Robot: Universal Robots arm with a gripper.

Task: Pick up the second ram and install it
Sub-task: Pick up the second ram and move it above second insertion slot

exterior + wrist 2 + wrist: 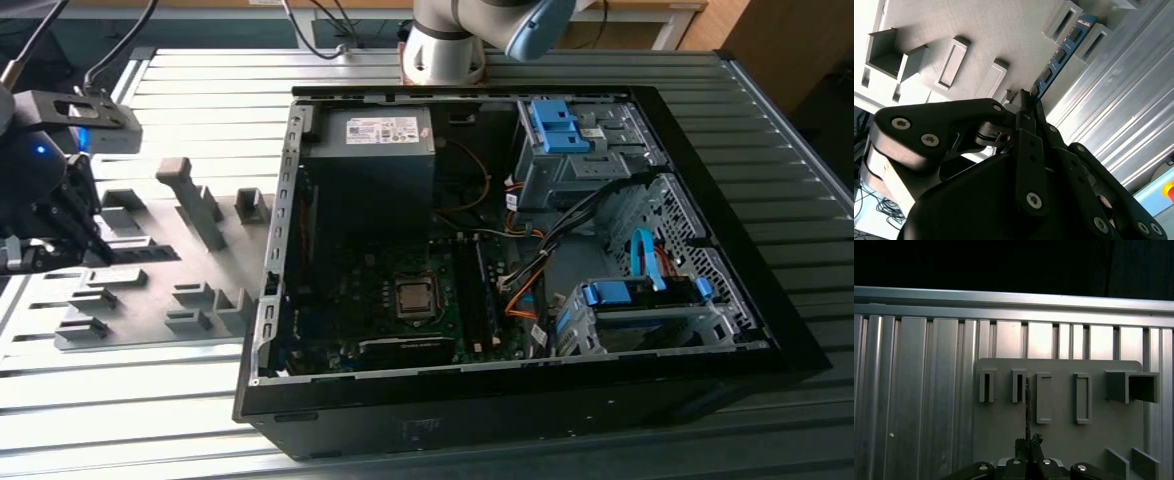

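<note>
Hovering at the exterior view's left above the grey fixture plate (147, 300), my hand (1026, 97) is clamped on one end of the second ram (1061, 52). Its far end sits between two grey blocks (1065, 20). Rightward, the open computer case (754, 330) rests on the counter (134, 420).

Bright ribbed metal tabletop (200, 420), wooden panel (781, 40) beyond
</note>
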